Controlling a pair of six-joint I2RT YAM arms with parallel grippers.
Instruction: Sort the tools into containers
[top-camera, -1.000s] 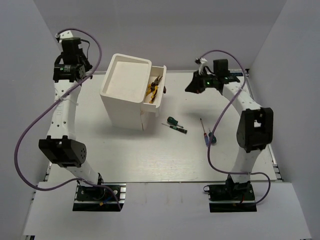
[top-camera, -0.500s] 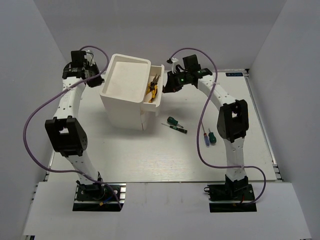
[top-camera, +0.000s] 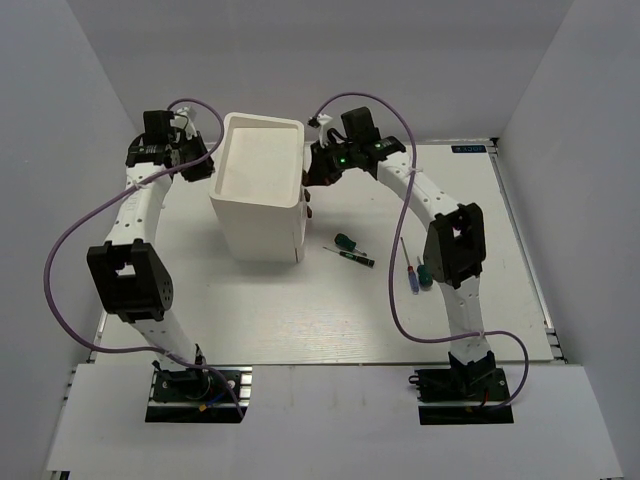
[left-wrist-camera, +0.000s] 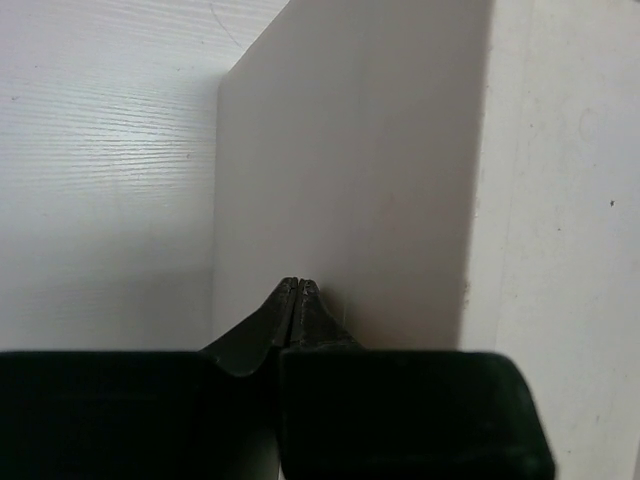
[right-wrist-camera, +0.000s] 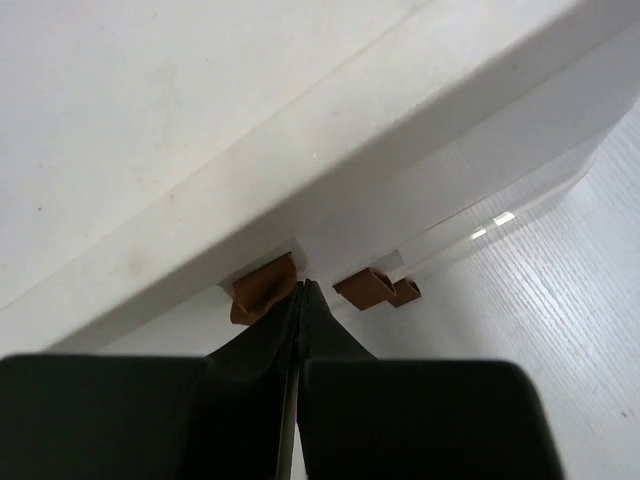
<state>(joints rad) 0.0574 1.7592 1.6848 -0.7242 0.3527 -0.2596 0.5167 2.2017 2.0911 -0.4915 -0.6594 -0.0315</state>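
Top cam sits high at the near edge, looking down over the whole counter (top-camera: 300, 320). Left wrist cam is jammed against the plain side of the cabinet (left-wrist-camera: 350, 180), right wrist cam stares along its front at the knobs (right-wrist-camera: 262, 288), super close. All three share that cabinet.

A white table (top-camera: 300, 310) with a faint wood grain fills the middle of the overhead view. Plain white panels close it in: a left wall (top-camera: 40, 200), a back wall (top-camera: 320, 50) and a right wall (top-camera: 590, 200), the side ones slanting outward toward the camera. A thin metal rail (top-camera: 546, 310) runs along the table's right edge. A small blue label (top-camera: 468, 148) sits at its far right corner (its print is too small to read). A white board (top-camera: 330, 420) spans the near edge. The light is soft and even, with pale shadows, and a small bright glare (right-wrist-camera: 495, 219) shows in the right wrist view.
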